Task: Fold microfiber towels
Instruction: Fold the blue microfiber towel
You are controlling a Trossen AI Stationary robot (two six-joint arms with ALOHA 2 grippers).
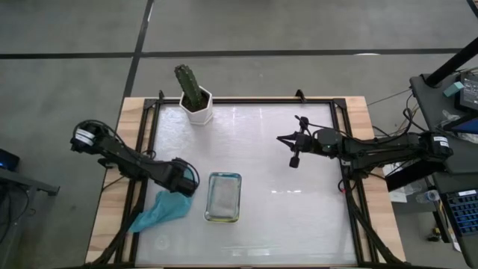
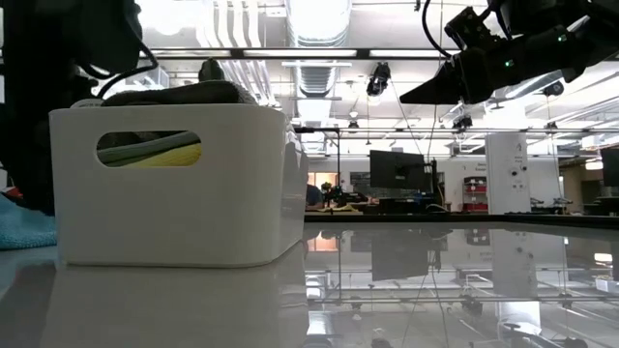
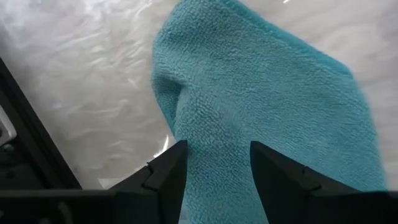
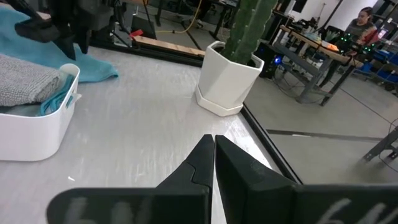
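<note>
Your left pincer (image 3: 214, 171) stands parted over the teal towel (image 1: 160, 210), which lies crumpled on the tabletop (image 1: 299, 217) beside the white tray (image 1: 223, 197) — nothing gripped. Your right pincer (image 4: 213, 155) waits clamped shut, raised mid-table.

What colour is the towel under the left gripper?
Teal towel, clearest in the left wrist view, beneath the open left gripper.

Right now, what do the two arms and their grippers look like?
Both arms are black and slim-jointed, with thin black cables looping along them. The left gripper has two angular matte-black fingers with chamfered tips. The right gripper has the same dark wedge-shaped fingers. No markings are legible on either.
</note>
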